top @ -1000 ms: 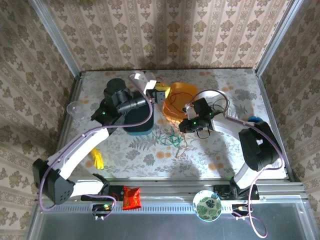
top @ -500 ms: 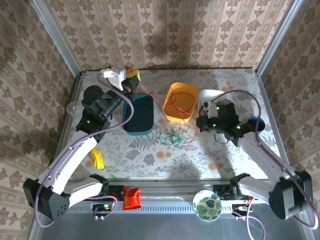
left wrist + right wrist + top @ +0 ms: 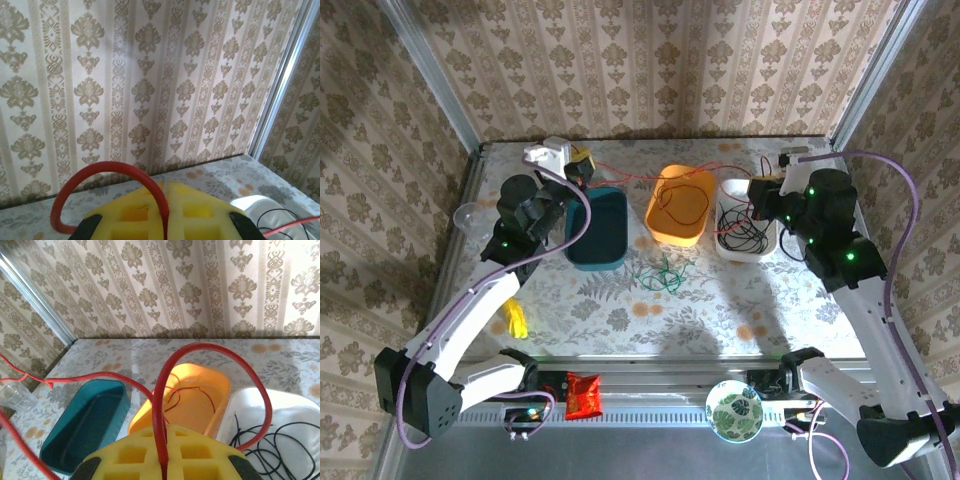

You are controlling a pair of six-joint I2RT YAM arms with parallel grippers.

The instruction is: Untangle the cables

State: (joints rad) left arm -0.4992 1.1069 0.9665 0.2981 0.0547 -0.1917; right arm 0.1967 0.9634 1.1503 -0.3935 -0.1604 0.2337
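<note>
A: What has changed in the last second?

B: The arms have swung apart. The left gripper (image 3: pixel 582 164) has gone to the far left corner, beyond the teal bin (image 3: pixel 595 260). The right gripper (image 3: pixel 764 190) has moved out over the white bin (image 3: pixel 745 256). A second ago both sat close together by the orange bin (image 3: pixel 672 237).

A: And the jaws?

B: Both are pinched fully closed on the red cable (image 3: pixel 210 345). Each wrist view shows it clamped in the seam between the yellow pads (image 3: pixel 200 210), with a loop arching up beyond the grip.

A: Where do the cables lie now?

B: Red is drawn out between the two grippers, above the orange bin, with some slack dipping into it. The black cable (image 3: pixel 740 225) lies coiled in the white bin. The green cable (image 3: pixel 660 275) sits on the table (image 3: pixel 620 310), just in front of the bins.

A: What does that mean for the task?

B: Red looks pulled free of the other two. It probably only needs laying down apart from them.
</note>
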